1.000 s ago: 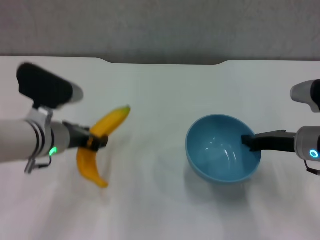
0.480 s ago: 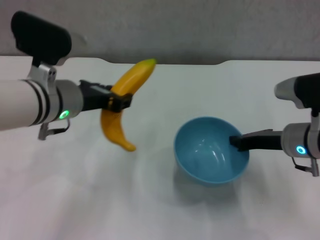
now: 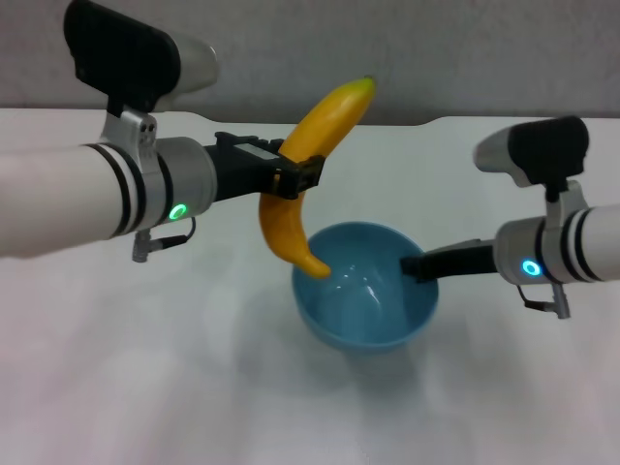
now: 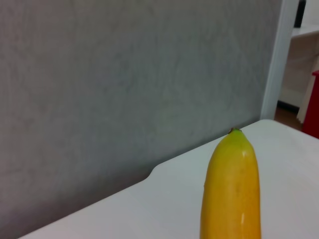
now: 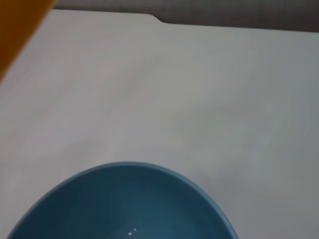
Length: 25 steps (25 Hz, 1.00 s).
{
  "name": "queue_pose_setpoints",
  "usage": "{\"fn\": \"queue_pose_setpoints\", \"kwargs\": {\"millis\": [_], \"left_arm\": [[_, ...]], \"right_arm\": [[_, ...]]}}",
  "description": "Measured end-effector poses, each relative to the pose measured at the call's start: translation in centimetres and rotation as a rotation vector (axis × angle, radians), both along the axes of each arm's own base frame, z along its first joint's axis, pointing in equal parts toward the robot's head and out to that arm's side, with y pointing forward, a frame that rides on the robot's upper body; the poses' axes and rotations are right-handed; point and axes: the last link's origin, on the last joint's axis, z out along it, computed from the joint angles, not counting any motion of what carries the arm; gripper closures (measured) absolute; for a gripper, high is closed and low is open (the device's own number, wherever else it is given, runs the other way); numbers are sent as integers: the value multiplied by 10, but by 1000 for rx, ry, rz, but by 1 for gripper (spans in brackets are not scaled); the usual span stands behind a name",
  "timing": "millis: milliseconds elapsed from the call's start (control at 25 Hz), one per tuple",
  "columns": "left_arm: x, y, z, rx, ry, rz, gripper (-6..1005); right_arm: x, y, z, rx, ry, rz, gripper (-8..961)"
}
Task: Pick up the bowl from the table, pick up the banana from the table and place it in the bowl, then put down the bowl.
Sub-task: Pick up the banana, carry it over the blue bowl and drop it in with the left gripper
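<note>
Bowl (image 3: 366, 295): glossy light blue, plain, slid along the white worktop (image 3: 145, 387) by the right gripper (image 3: 415, 266) pinching its rim; now nearer centre than a second ago.
Banana (image 3: 302, 174): yellow-orange, curved, pinched mid-length by the left gripper (image 3: 291, 176); carried over from the left (lower tip now at the bowl's rim).
No readable markings.

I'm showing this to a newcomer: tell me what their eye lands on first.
The yellow banana, held almost upright in mid-air by the left gripper, its lower tip dipping over the near-left rim of the bowl. Next, the glossy light-blue bowl, gripped at its right rim by the right gripper, on the white table.
</note>
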Motion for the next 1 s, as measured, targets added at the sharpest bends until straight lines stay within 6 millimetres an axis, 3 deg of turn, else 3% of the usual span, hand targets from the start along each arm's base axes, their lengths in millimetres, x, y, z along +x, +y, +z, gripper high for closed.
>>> {"fn": "queue_pose_setpoints", "kwargs": {"millis": [240, 1000], "left_arm": [[2, -2, -10, 20, -13, -29, 490], [-18, -9, -34, 38, -31, -15, 483]], "right_arm": [[-27, 9, -4, -8, 22, 58, 856], [-46, 11, -6, -25, 32, 97, 845]]}}
